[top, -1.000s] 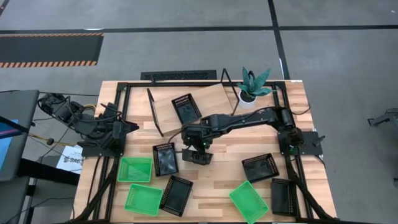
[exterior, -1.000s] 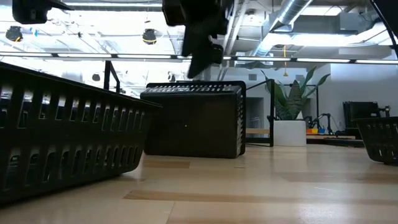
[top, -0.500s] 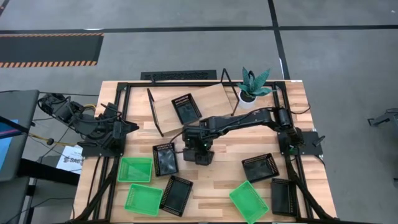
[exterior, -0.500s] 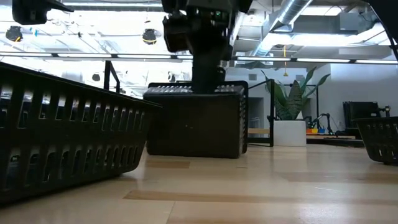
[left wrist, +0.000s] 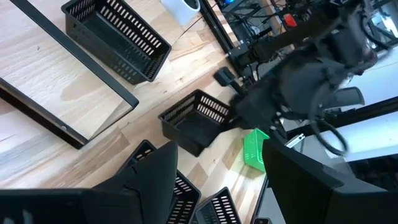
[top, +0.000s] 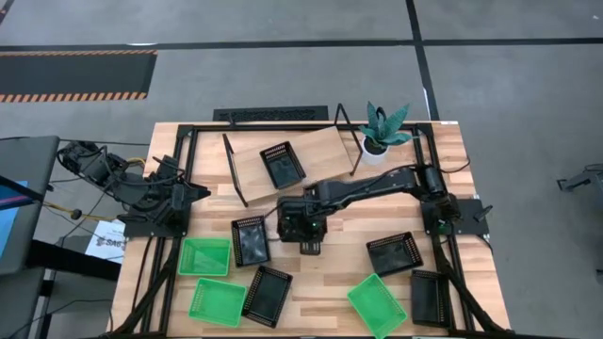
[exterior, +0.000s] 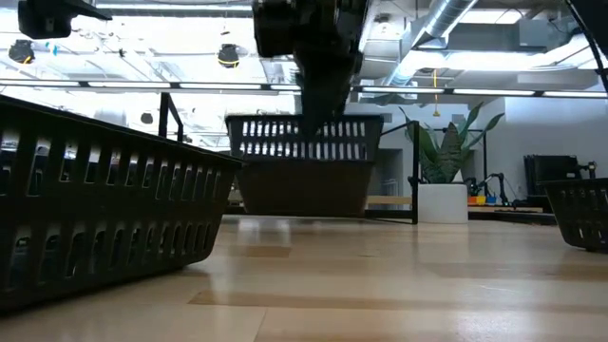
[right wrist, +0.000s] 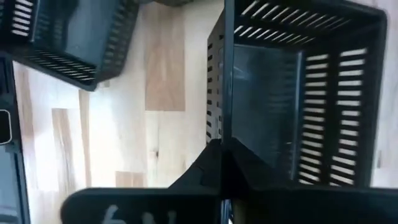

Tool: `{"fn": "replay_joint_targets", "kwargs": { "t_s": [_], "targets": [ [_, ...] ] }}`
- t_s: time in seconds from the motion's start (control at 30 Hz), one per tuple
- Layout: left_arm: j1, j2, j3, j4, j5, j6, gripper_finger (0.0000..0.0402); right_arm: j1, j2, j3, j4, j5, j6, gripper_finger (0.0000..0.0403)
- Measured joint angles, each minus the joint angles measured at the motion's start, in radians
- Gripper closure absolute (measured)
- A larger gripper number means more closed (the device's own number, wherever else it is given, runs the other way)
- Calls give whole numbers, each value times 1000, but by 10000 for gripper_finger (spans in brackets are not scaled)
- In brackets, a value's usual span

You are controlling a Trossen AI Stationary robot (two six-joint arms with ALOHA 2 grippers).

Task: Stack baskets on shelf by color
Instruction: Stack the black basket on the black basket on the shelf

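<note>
At the table's middle my right gripper (top: 303, 229) is shut on a black basket (exterior: 304, 171), which hangs a little above the tabletop. The shelf (top: 325, 151) stands at the far middle with one black basket (top: 283, 163) on its board. Other black baskets (top: 250, 239) (top: 268, 294) (top: 394, 252) and three green baskets (top: 205, 256) (top: 218, 301) (top: 377, 304) lie flat on the table. My left gripper (left wrist: 217, 186) waits open by the left edge, nothing between its fingers. My right gripper pinches one side wall of the black basket at its upper rim (right wrist: 226, 127), one finger inside the basket and one outside. The fingers come from above, pointing down. The basket hangs below them, tipped, just off the tabletop (exterior: 304, 217).
A potted plant (top: 384, 130) stands at the far right beside the shelf. Another black basket (top: 429, 298) lies at the near right corner. A black frame (top: 188, 132) runs around the table. Bare planks show between the held basket and the near baskets.
My right gripper has come down onto the black basket at the table's middle, shut on its wall and taken hold. The basket, which stood on its side on the table, is now raised a little and tipped.
</note>
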Motion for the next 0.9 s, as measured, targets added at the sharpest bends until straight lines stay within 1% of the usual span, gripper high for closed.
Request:
{"fn": "replay_joint_targets", "kwargs": {
  "t_s": [0.07,0.13,0.27,0.3,0.37,0.53,0.57,0.63,0.7,0.77,0.9],
  "targets": [
    [0,0,0,0,0,0,175,24,-8,16,-44,51,-25,393],
    [0,0,0,0,0,0,175,53,-13,22,-45,129,-65,393],
    [0,0,0,0,0,0,175,112,-10,18,-77,313,-123,367],
    [0,0,0,0,0,0,175,123,-5,12,-68,348,-124,361],
    [0,0,0,1,0,0,175,136,3,-13,-54,384,-105,356],
    [0,0,0,1,0,0,175,134,2,-88,-12,385,-12,350],
    [0,0,0,1,0,0,175,131,2,-100,-9,368,9,346],
    [0,0,0,2,0,0,175,125,3,-122,-7,302,51,332],
    [0,0,0,2,0,0,175,122,3,-138,9,247,100,306],
    [0,0,0,2,0,0,175,122,3,-145,41,215,140,271],
    [0,0,0,-1,0,0,175,118,1,-141,137,206,156,194]
  ]
}}
